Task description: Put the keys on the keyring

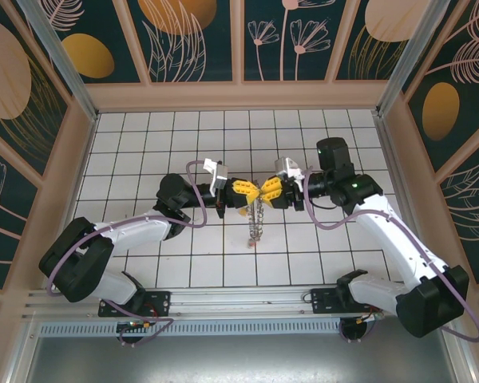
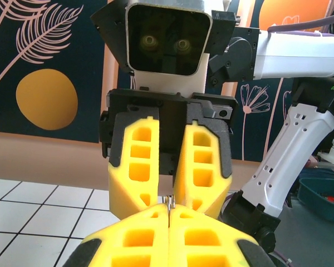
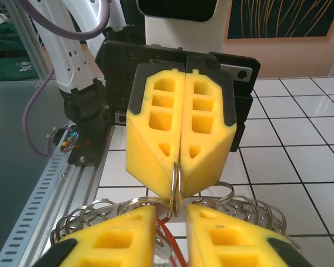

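Tool one, left gripper: yellow fingers pressed flat together, clenched on the keyring. The ring's grey wire stands edge-on out of the seam between them.

Tool two, right gripper: its fingers sit a little apart, released. The ring's rim is in the gap; contact with either finger not clear.

Top view: the grippers meet nose to nose over mid-table, left at 9 o'clock of the ring, right at 3 o'clock. The ring is held up off the white tiled table.

Right wrist view: small silvery links fan out low on the ring toward 9 and 3 o'clock. A red bit sits below the ring, partly hidden.

Top view: a strand of links hangs toward 6 o'clock, ending in a reddish tip. Too small to tell whether that is a key.
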